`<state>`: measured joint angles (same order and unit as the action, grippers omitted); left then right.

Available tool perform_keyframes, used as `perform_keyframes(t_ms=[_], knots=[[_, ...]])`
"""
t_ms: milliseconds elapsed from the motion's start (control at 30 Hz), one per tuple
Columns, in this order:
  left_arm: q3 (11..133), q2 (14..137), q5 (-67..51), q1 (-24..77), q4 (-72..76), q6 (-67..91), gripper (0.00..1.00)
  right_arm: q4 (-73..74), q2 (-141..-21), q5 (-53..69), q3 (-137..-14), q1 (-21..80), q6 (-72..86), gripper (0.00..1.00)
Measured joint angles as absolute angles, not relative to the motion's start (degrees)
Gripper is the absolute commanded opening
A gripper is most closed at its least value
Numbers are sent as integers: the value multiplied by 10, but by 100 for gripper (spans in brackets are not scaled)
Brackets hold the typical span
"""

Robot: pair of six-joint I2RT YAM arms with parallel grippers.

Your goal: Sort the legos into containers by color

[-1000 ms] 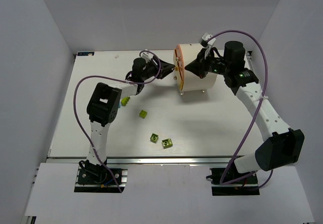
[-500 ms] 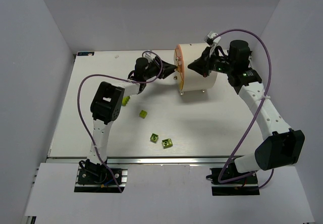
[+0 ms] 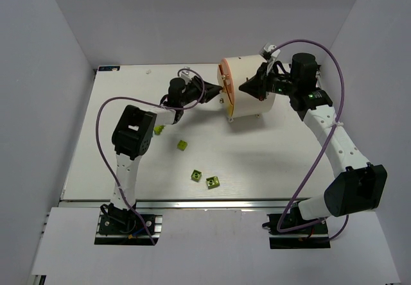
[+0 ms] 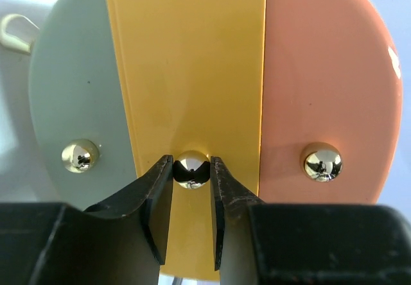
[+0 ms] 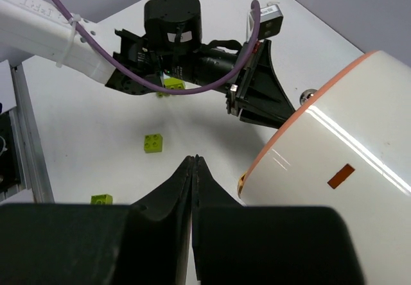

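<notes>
Knob [image 4: 192, 168] between left tool [image 4: 192, 173] tips, wrist view alone.

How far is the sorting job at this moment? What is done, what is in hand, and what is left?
Done: nothing visibly; four lime legos lie loose on the table. In hand: the left gripper flanks the middle brass knob on the yellow panel of the drum; a firm pinch cannot be told. The right gripper is shut and empty, near it. Left: all the sorting.

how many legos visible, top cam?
4 legos: one beside the left arm, one right of it, two adjacent nearer the bases. The drum may hide others.
</notes>
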<state>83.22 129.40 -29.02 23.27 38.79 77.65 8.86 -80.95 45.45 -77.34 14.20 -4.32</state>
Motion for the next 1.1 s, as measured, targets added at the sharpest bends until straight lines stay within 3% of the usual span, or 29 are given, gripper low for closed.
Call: perform_keyframes(t_ms=[133,367,967,1100], knots=[[762,1252,-289,222,411,776,22,94,-809,478,-771,142,-68,31],[689,1203,-290,189,428,775,22,145,-809,552,-763,142,-161,46],[661,1183,-338,142,428,763,22,284,-821,550,-759,174,-359,44],[665,1183,-350,140,422,759,21,273,-849,516,-766,206,-371,9]])
